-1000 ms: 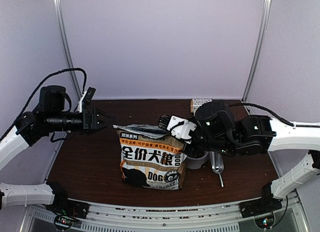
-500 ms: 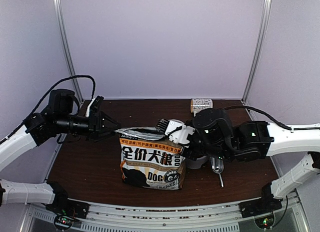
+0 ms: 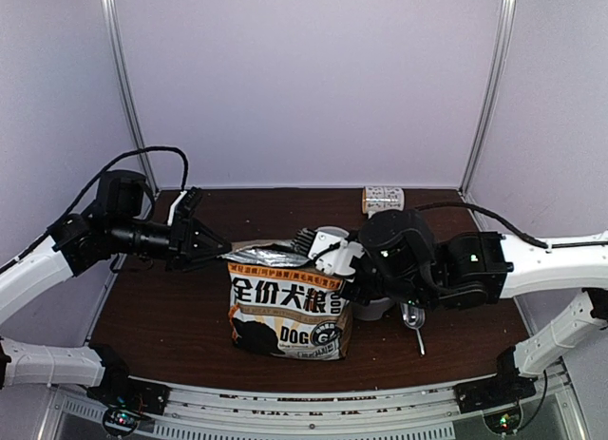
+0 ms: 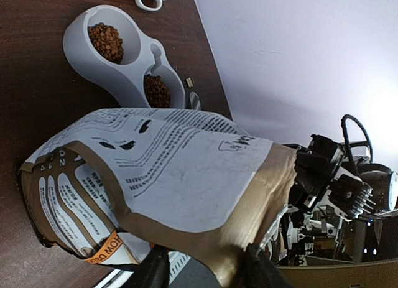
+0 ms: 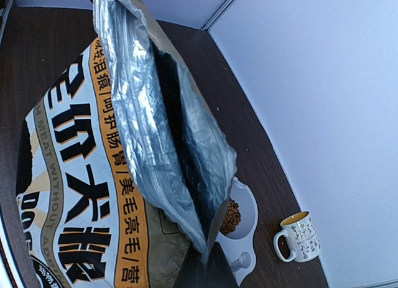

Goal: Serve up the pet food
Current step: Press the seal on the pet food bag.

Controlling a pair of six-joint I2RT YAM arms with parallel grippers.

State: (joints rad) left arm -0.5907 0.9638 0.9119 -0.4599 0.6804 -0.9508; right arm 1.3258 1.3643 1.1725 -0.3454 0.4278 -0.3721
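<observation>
Kibble (image 4: 106, 42) lies in both wells of the bowl (image 4: 134, 59). The bowl is beyond the bag (image 3: 290, 312) from the left tool (image 4: 205, 270), and just beside and below the right tool (image 5: 202, 272). More kibble is presumably inside the bag, but none shows there.

Handling: kibble is loose, dry and light. It pours freely, scatters, and cannot be pinched, so it is best moved by its container. The bag is soft, foil-lined paper that creases and sags, and its load is likely to shift on tilting. Hold points are the two top corners of the mouth, kept apart.

Tool state: the right tool is closed on the bag's top edge at the corner nearest it. The left tool's jaws stand apart, straddling the opposite corner, and no clamp shows.

Limits of view: the left fingertips show only at the edge of the wrist view, so pad contact cannot be confirmed. The bag's interior is dark and its fill level is unknown. From above, the right arm covers most of the bowl. A mug (image 5: 298, 238) lies on its side past the bowl from the right tool.
</observation>
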